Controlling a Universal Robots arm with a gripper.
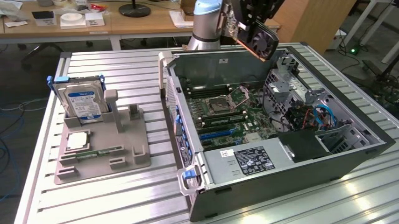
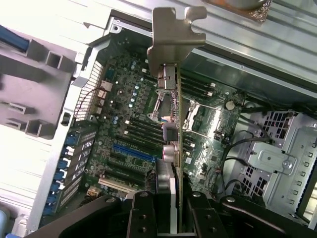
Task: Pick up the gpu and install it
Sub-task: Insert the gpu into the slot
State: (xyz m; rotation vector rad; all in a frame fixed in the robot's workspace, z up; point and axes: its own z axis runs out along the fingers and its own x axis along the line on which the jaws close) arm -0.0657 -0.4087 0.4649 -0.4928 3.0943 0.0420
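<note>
1. One gpu hangs high over far edge of open pc case, not yet in slot.
2. Claw is clamped on gpu's edge, bracket forward; prob. for lining it w/ motherboard.
3. Hard drive sits on stand, the exterior view's left.

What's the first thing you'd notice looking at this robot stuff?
The gpu, with its round fan, hangs in the air, clamped in the gripper over the open computer case. Inside the case lies the green motherboard. On the exterior view's left, a hard drive stands upright in a grey holder.
</note>
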